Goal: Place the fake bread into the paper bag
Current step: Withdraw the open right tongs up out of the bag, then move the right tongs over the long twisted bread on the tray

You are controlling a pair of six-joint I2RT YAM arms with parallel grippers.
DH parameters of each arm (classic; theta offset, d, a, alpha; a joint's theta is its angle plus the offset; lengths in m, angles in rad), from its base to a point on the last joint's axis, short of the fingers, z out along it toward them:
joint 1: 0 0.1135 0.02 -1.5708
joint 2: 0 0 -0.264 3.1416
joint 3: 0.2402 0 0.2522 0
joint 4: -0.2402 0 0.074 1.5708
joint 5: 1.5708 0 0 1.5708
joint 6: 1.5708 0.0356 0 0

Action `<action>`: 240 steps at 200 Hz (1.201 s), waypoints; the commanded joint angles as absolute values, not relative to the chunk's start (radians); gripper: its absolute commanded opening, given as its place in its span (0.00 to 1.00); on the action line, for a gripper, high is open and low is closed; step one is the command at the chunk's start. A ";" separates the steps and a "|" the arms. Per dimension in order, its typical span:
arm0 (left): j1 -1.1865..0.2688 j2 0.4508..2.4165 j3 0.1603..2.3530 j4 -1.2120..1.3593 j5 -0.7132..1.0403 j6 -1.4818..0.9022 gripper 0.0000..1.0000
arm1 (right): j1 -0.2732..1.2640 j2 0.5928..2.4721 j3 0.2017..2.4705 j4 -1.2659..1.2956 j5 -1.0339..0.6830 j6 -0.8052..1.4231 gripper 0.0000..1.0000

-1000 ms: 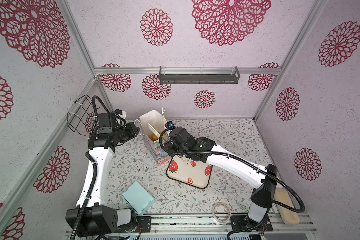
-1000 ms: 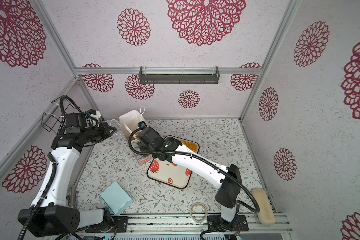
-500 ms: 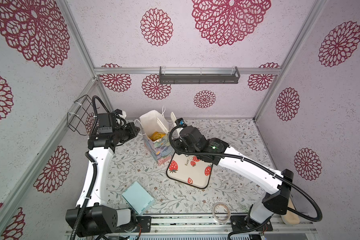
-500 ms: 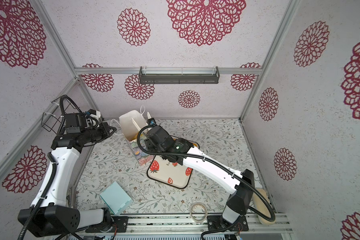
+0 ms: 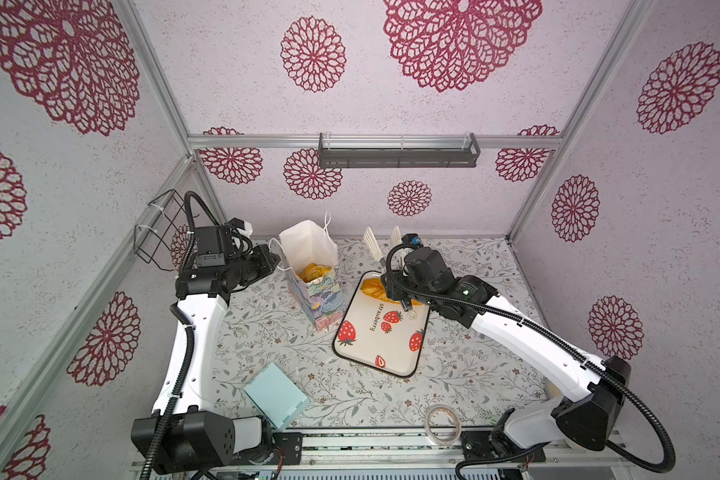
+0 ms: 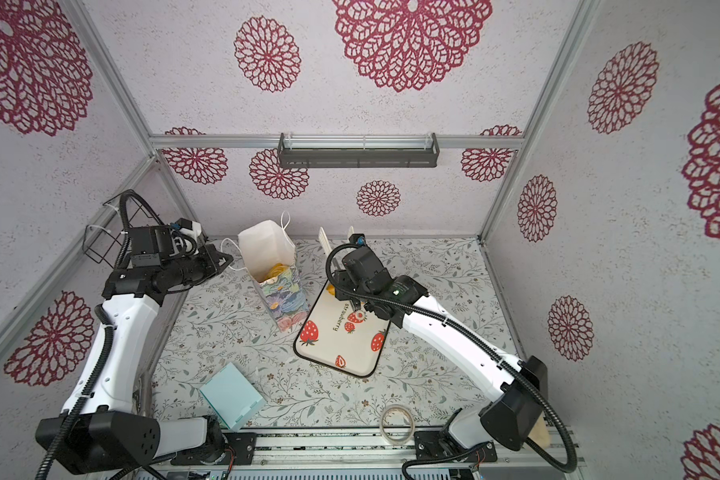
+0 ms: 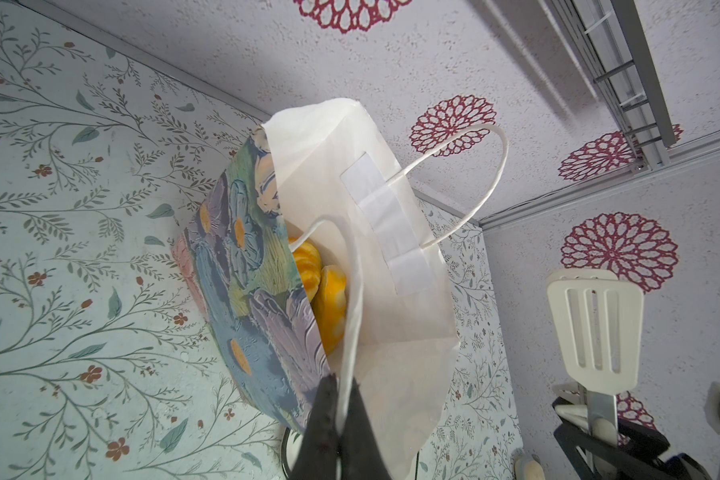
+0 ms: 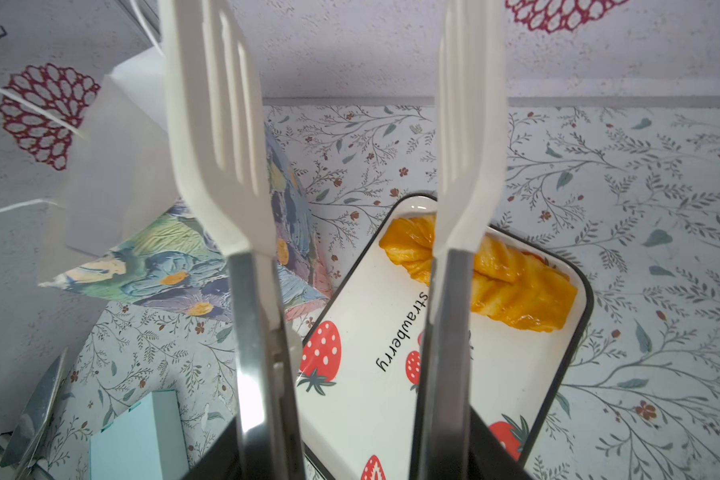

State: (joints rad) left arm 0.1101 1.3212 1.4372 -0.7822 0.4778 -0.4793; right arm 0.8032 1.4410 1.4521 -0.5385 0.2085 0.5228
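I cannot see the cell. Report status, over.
Left gripper shut on paper bag handle. Right gripper holds tongs, tips apart, empty. Bread inside bag; one piece remains on tray. Nothing in the way.

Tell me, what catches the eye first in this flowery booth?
A flowered paper bag stands beside a strawberry tray, glossy orange bread inside, its cord handle pinched by the left tool. One more pastry lies at the tray's far end, and the right tool holds open white tongs raised near it.
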 commanded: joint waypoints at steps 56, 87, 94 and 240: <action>0.109 1.305 1.434 -0.771 0.478 -0.476 0.00 | 0.696 1.323 1.292 -0.529 0.070 0.669 0.56; 0.109 1.303 1.433 -0.771 0.479 -0.477 0.00 | 0.664 1.303 1.192 -0.487 -0.025 0.761 0.55; 0.109 1.301 1.432 -0.769 0.479 -0.476 0.00 | 0.657 1.297 1.169 -0.471 -0.053 0.784 0.55; 0.109 1.290 1.420 -0.762 0.479 -0.478 0.00 | 0.538 1.246 0.873 -0.207 -0.395 1.086 0.55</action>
State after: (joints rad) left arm 0.1101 1.3098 1.4296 -0.7776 0.4801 -0.4797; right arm 0.5533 1.2831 0.8841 -0.2970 -0.3325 1.0271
